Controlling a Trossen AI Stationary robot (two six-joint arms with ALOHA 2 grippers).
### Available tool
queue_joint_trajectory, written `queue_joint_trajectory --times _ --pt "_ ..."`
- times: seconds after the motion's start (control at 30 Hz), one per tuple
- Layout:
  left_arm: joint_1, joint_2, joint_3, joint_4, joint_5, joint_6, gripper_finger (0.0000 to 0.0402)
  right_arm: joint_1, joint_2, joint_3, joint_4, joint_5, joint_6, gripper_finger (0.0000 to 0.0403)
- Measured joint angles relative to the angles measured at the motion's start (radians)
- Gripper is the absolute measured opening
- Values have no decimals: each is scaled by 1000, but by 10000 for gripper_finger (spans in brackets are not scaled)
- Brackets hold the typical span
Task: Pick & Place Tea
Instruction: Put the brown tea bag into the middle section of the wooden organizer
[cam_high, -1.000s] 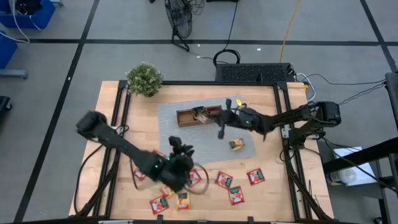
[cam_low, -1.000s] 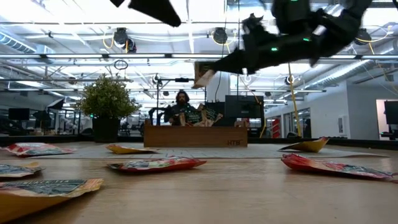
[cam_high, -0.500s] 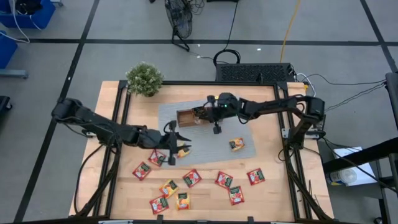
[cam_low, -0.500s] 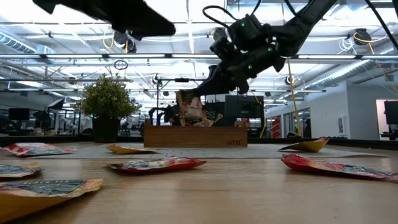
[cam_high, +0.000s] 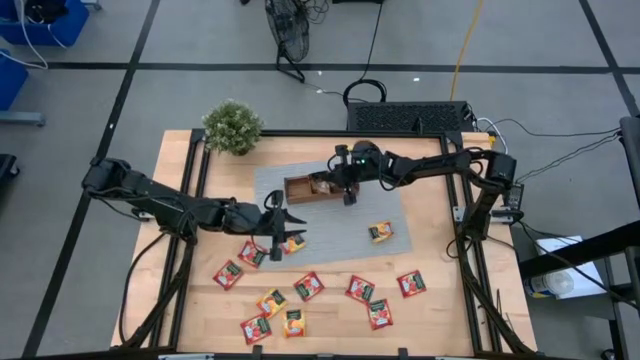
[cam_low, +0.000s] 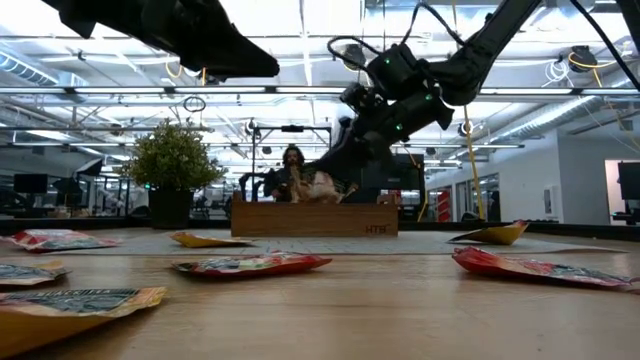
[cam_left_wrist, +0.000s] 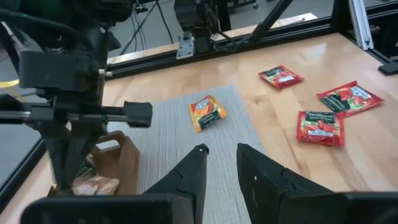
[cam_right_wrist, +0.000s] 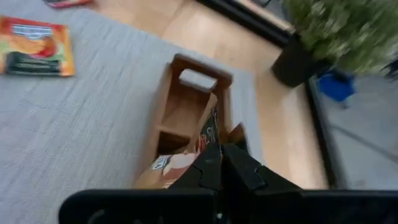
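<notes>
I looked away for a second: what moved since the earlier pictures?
The right gripper, shut, swung from over the grey mat to the brown wooden tray. The left gripper moved from the loose red and orange tea packets toward the mat. Packets stayed put.

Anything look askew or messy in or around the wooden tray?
Yes. Packets in the tray stand tilted and jumbled rather than flat, poking above its rim. Two orange packets lie on the grey mat.
</notes>
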Motion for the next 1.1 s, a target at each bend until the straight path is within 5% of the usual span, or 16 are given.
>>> queue_joint_trajectory --times 0.43,1.1 --pt "0 0 0 2 -1 -10 93 79 18 -15 11 197 -330 0" --pt "0 0 0 -1 -5 -31 93 168 131 -17 198 532 -558 0"
